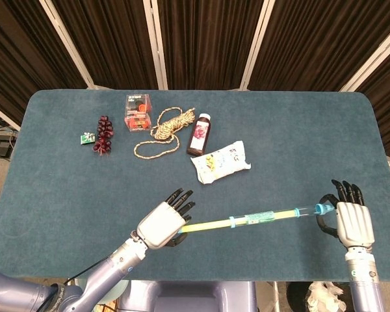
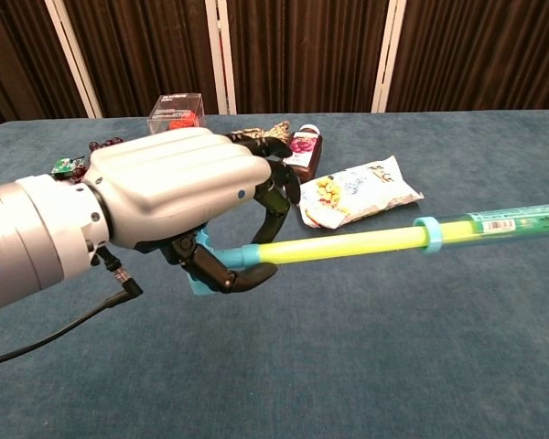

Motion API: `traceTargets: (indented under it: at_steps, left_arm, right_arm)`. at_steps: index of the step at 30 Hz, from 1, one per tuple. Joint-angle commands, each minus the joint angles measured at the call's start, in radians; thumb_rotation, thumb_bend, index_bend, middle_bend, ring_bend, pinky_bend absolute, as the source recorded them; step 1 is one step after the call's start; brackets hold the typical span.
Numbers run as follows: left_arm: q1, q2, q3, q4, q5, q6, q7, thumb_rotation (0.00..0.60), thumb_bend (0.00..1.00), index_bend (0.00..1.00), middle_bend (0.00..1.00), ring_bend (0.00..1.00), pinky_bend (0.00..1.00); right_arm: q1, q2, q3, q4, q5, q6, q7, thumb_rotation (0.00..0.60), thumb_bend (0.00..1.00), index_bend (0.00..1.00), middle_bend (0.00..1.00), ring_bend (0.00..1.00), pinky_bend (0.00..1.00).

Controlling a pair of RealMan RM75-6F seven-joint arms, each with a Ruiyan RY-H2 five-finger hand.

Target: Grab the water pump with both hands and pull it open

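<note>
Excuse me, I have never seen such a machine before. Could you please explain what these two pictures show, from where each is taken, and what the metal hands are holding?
This is a robot with two arms, and each arm ends in a mechanical hand. One picture looks down from the robot's head, the other looks forward from its chest. The left hand and the right hand each grip one end of a long yellow-green water pump, held above a blue table. In the chest view the left hand's dark fingers curl around the pump's blue handle. Farther back on the table lie a grape bunch, a clear box, a coil of rope, a small bottle and a snack bag.
</note>
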Motion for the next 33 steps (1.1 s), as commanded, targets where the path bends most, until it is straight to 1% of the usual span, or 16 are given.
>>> traceTargets:
  at_steps: [1, 7, 12, 24, 33]
  left_arm:
    - [0.005, 0.004, 0.005, 0.002, 0.005, 0.001, -0.005, 0.6, 0.45, 0.64, 0.19, 0.02, 0.11]
    - [0.022, 0.025, 0.019, 0.006, 0.019, 0.008, -0.026, 0.6, 0.45, 0.64, 0.19, 0.02, 0.11]
    - [0.038, 0.056, 0.025, 0.009, 0.027, 0.014, -0.052, 0.6, 0.45, 0.63, 0.19, 0.02, 0.11]
    - [0.055, 0.107, 0.036, -0.002, 0.054, 0.006, -0.08, 0.6, 0.45, 0.64, 0.19, 0.02, 0.11]
    - [0.07, 0.125, 0.041, 0.013, 0.068, -0.002, -0.112, 0.6, 0.45, 0.64, 0.19, 0.02, 0.11]
  right_arm:
    - [0.001, 0.006, 0.01, 0.005, 0.016, 0.001, -0.001, 0.6, 0.41, 0.8, 0.13, 0.03, 0.0]
    - [0.008, 0.016, 0.047, 0.026, 0.066, 0.005, 0.002, 0.6, 0.41, 0.81, 0.13, 0.03, 0.0]
    - [0.014, 0.03, 0.087, 0.048, 0.124, 0.005, 0.011, 0.6, 0.41, 0.81, 0.13, 0.03, 0.0]
    - [0.021, 0.04, 0.118, 0.057, 0.185, 0.009, 0.004, 0.6, 0.41, 0.81, 0.13, 0.03, 0.0]
    - [0.026, 0.038, 0.122, 0.062, 0.193, 0.018, -0.001, 0.6, 0.41, 0.82, 0.13, 0.03, 0.0]
